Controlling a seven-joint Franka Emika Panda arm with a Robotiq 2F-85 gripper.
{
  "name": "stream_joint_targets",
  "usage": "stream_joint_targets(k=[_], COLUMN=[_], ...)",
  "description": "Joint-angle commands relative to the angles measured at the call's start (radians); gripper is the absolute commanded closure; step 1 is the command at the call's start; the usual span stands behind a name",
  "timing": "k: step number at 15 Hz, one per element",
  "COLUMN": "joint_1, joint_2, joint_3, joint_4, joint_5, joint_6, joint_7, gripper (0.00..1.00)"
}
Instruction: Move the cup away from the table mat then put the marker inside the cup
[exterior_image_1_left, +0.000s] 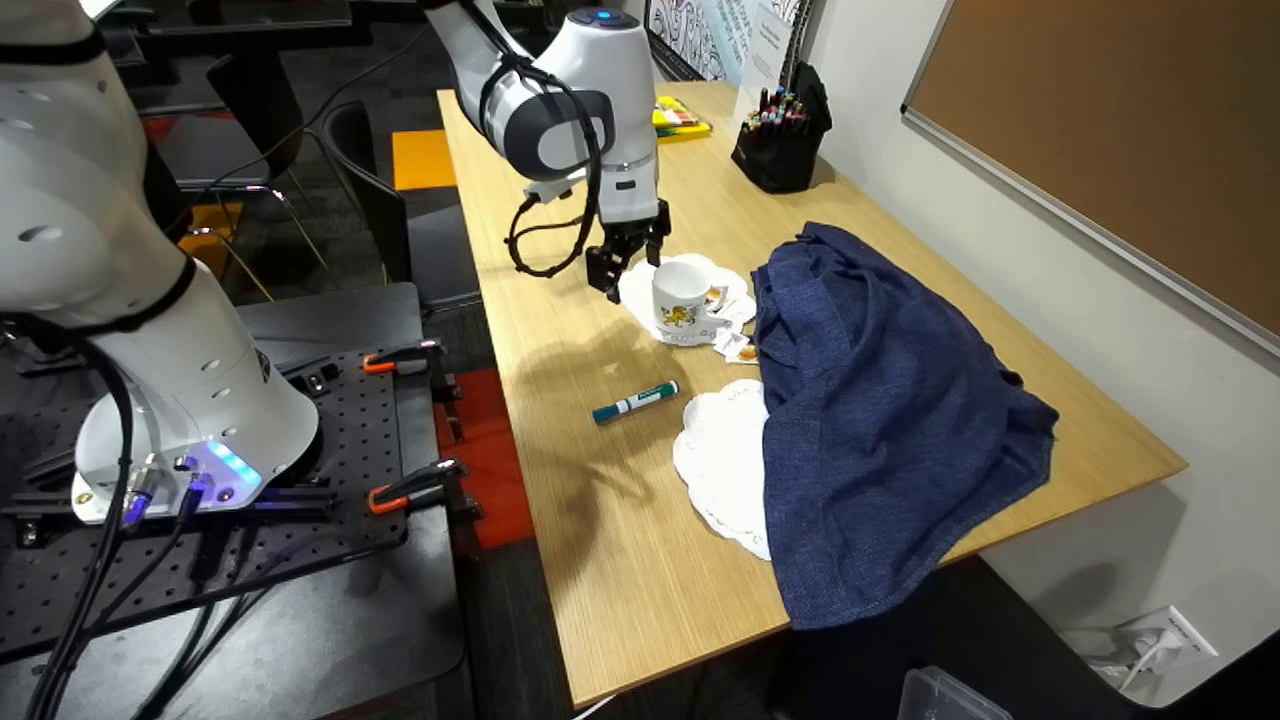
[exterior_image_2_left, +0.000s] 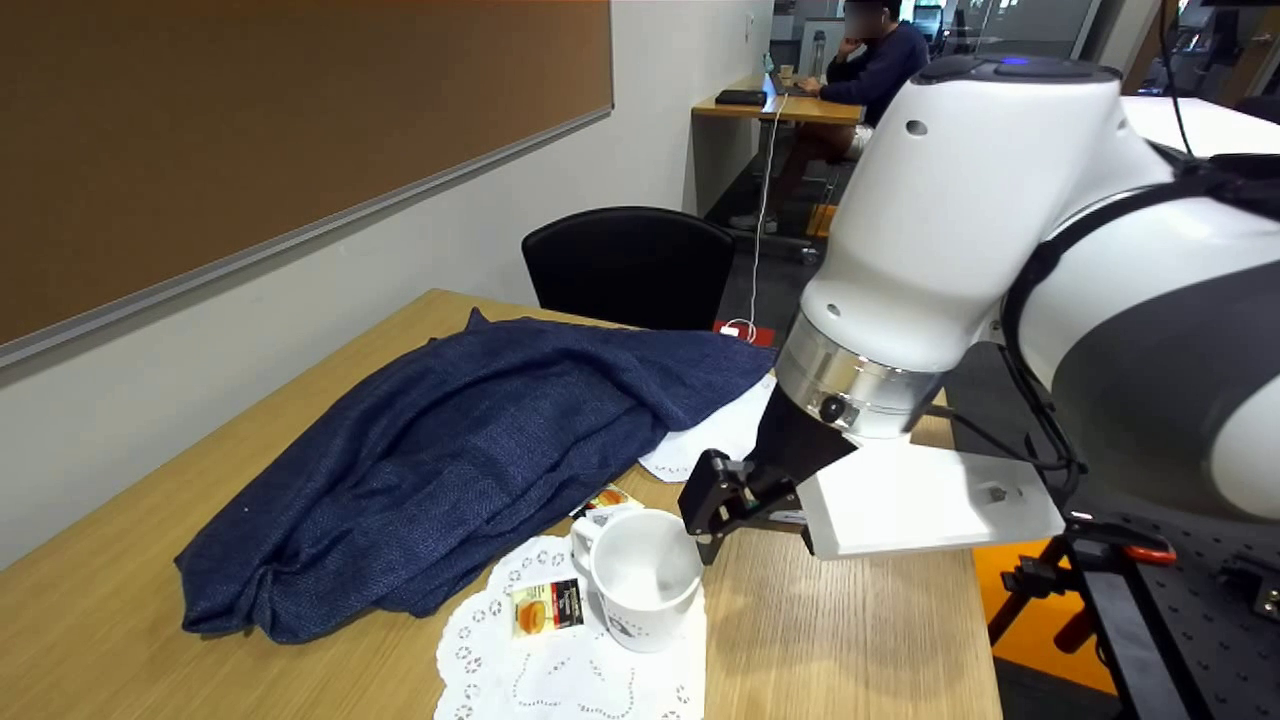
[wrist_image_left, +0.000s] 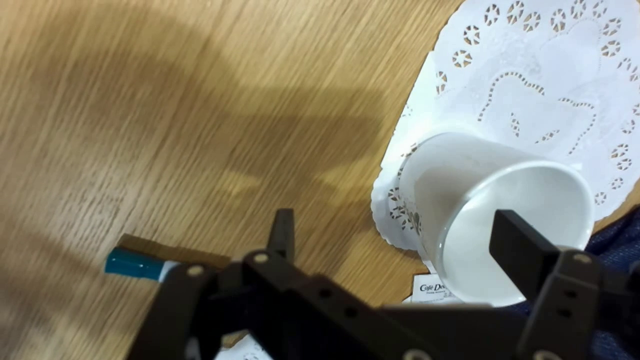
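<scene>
The cup (exterior_image_1_left: 676, 302) stands upright on the mat (exterior_image_2_left: 570, 672), the gripper (wrist_image_left: 394, 219) near the cup with fingers (wrist_image_left: 522, 248) parted wide, the marker (exterior_image_1_left: 635, 402) on the table (exterior_image_1_left: 640, 590) apart from the cup, and the blue cloth (exterior_image_1_left: 885, 430) across the cup from the gripper.

In the wrist view, the black 2-fingered gripper (wrist_image_left: 395, 216) hides most of the teal-green cylindrical marker (wrist_image_left: 132, 264).
</scene>
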Motion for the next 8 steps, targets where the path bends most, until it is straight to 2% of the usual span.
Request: stream_joint_targets(k=[1, 8], joint_1=[0.009, 0.025], joint_2=[0.012, 0.068], joint_3=[0.008, 0.004], joint_4=[0.006, 0.026], joint_5=[0.08, 0.179], joint_6=[0.017, 0.098], joint_7=[-0.013, 0.012], gripper=[0.0, 0.0])
